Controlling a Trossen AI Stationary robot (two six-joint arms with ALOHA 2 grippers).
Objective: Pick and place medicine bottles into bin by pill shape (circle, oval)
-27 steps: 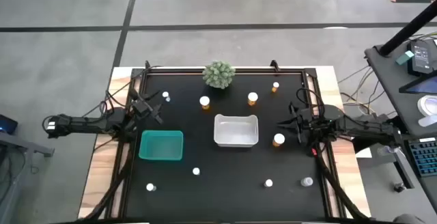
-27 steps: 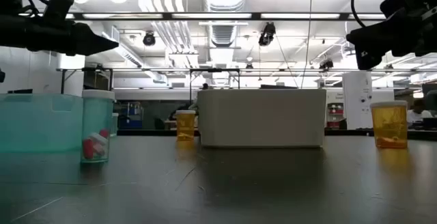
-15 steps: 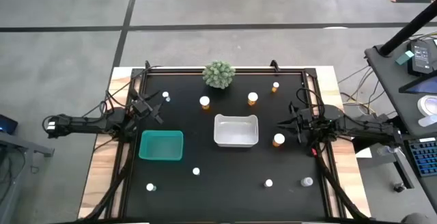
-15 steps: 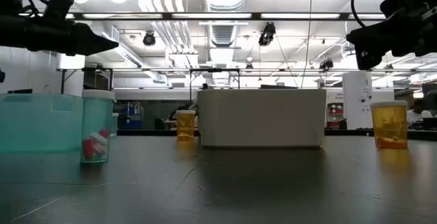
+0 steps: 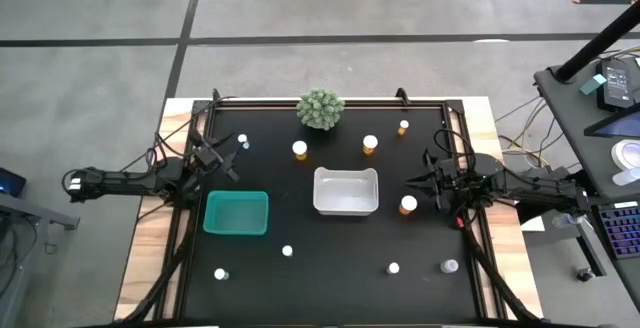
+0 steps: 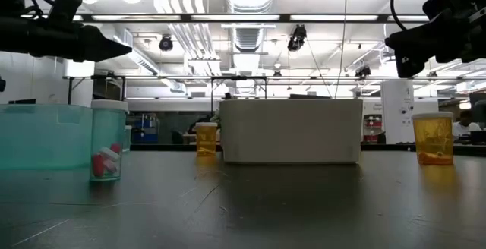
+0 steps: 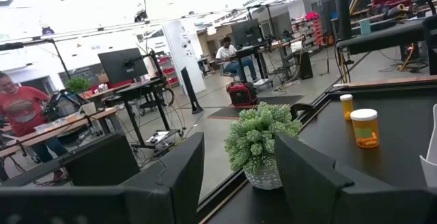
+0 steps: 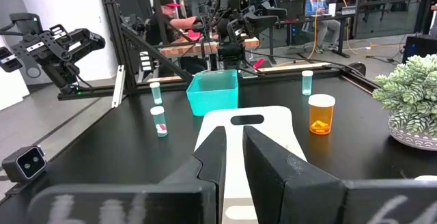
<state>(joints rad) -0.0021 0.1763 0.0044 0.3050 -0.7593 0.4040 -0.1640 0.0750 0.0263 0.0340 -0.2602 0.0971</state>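
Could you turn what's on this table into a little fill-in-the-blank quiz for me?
1. The bin nearer the left gripper is ____ in colour.
2. The white bin near the table's middle holds ____ bottles.
3. The nearest bottle to the right gripper has an ____ body.
4. At the table's far edge stands a green ____.

Missing words: teal; no; amber; plant
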